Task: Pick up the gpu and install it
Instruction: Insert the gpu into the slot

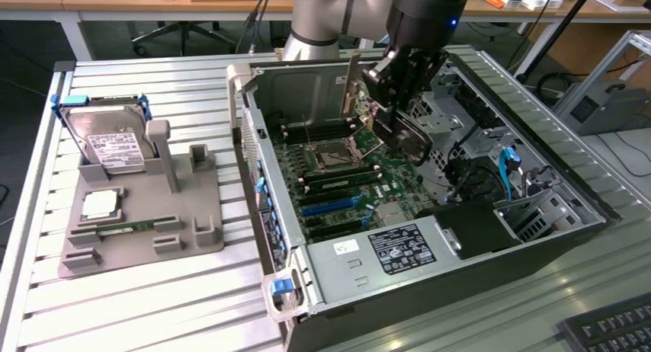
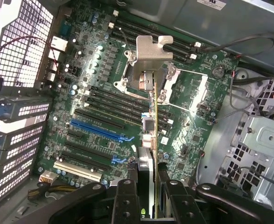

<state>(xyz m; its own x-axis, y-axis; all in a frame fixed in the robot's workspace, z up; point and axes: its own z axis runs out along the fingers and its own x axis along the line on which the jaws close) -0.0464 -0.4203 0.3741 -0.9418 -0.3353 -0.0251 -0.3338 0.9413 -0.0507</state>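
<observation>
The gripper (image 2: 148, 189) pinches the gpu (image 2: 150, 105) edge-on between its 2 fingers. It hangs over the motherboard (image 2: 104, 70) inside the open computer case (image 1: 458, 285)

The gripper (image 1: 392, 93) is holding the gpu (image 1: 400, 136) over the open computer case (image 1: 247, 131), a hard drive (image 1: 112, 146) sitting at its nine o'clock.

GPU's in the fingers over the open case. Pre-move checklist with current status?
1. Grip: thin black-faced expansion card with silver end bracket is clamped between the fingers: ok.
2. Card free of the board: it hangs above the green motherboard, not seated: ok.
3. Long blue slot is empty: ok.
4. Card edge lined up with a slot: cannot tell.
5. Grey cables by the drive cage lie apart from the card: ok.
</observation>
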